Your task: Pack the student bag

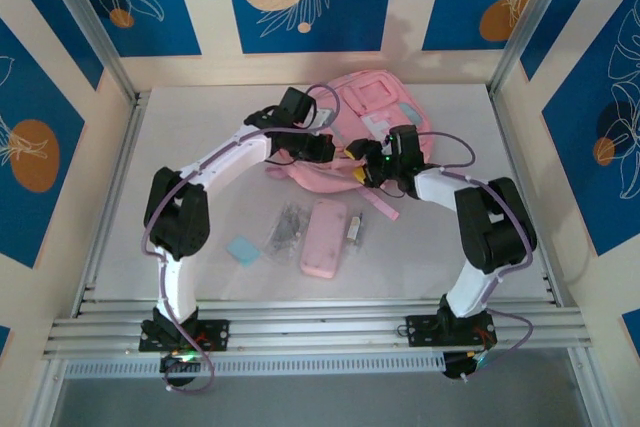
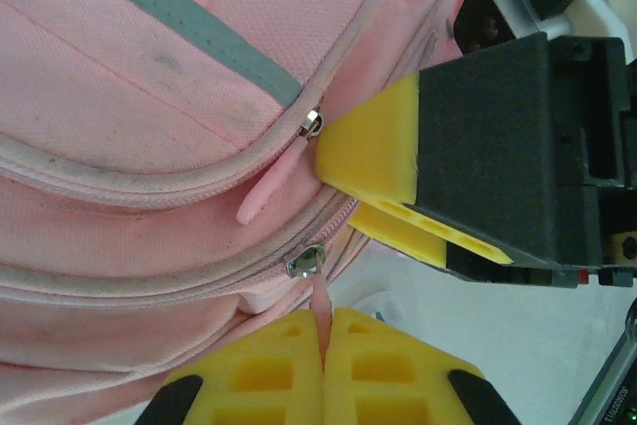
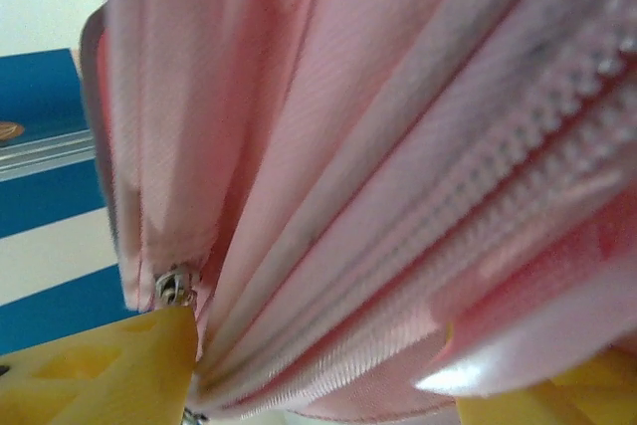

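Pinching a pink zipper pull (image 2: 320,296) flat in the closed left gripper (image 2: 323,335), at the near edge of the student bag (image 1: 375,107), lying at the far middle of the table (image 1: 200,127). Straddling the same zippered seam with the right gripper (image 1: 372,169), fingers spread wide. Likely soft, light and floppy; best taken by pulls, seams or straps rather than loose cloth, to limit sagging.

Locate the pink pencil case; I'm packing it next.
Top view: the pencil case lies mid-table, near side of the student bag, right of a clear packet.
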Motion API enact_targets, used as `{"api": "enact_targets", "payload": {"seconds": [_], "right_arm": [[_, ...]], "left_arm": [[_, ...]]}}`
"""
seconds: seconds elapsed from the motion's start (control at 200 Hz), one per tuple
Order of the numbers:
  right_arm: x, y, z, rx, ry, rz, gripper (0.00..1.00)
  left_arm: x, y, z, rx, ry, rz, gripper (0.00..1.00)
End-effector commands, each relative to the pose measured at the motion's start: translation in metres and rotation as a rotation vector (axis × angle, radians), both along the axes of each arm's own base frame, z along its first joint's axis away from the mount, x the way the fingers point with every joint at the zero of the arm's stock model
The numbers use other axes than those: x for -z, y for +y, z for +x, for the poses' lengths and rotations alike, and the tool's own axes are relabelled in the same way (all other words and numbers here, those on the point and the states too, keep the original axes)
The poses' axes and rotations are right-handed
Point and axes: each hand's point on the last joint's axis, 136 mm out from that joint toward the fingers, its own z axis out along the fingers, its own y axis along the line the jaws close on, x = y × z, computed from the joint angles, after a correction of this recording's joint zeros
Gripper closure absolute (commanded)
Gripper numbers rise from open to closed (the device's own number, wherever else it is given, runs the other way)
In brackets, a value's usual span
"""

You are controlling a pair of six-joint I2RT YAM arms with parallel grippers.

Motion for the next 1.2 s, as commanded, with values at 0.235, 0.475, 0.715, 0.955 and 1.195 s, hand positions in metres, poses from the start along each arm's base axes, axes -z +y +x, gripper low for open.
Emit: {"api": "enact_targets", "payload": {"seconds": [0.235, 0.475, 0.715, 0.955, 1.195], "right_arm": [[-0.001, -0.011, 0.024, 0.089, -0.037, -0.067, 1.0], [-0.009, -0.017, 0.001, 0.054, -0.065, -0.097, 1.0], [-0.02, -0.021, -0.012, -0.021, -0.111, -0.108, 1.0], [-0.029, -0.018, -0.011, -0.097, -0.17, -0.149, 1.0], [-0.036, -0.005, -0.004, -0.118, -0.193, -0.103, 1.0]], "left_arm": [[-0.006, 0.002, -0.018, 0.04, -0.065, -0.019, 1.0], [0.029, 0.054, 0.04, -0.132, -0.268, 0.165, 1.0], [0.035, 0.093, 0.072, -0.229, -0.321, 0.196, 1.0], [0.022, 0.071, 0.054, -0.134, -0.217, 0.033, 1.0], [0.03, 0.008, 0.004, 0.004, -0.102, -0.112, 1.0]]}}
